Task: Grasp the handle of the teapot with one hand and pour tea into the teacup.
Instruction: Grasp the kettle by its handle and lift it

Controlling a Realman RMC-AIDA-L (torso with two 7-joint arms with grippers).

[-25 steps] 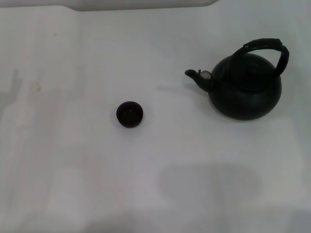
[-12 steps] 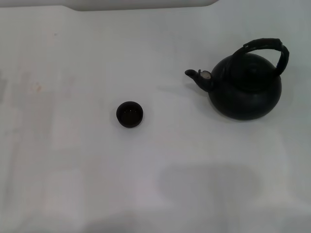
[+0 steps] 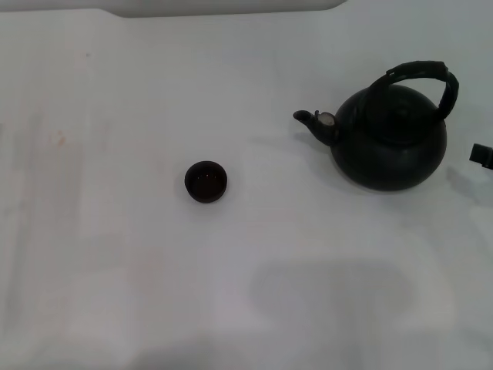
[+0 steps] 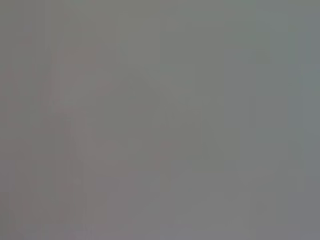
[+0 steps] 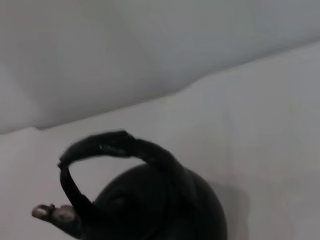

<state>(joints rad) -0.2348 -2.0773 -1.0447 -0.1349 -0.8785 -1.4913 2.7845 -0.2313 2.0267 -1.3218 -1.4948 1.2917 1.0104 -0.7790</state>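
Head view has the teapot (image 3: pixel 389 139) sitting upright on the white table (image 3: pixel 115 270), over on the robot's right and a bit toward the far side, spout pointing left toward the teacup (image 3: pixel 206 182). The cup is well apart from the pot, out in the open nearer the middle. Handle (image 3: pixel 427 73) arches over the lid and nothing is touching it.

So basically nothing's done: no grasp, no lift, no pour. All I can see of the right hand (image 3: pixel 481 155) is a small dark bit poking in at the right edge, just beside the pot's body, lower than the handle. Can't tell whether its jaws are spread or closed from that sliver. The right wrist view looks at the pot and handle up close, so I'd guess it's on approach.

Left hand isn't visible anywhere; its wrist view is plain grey.

Left to do: reach the handle, grip, carry over, tip.
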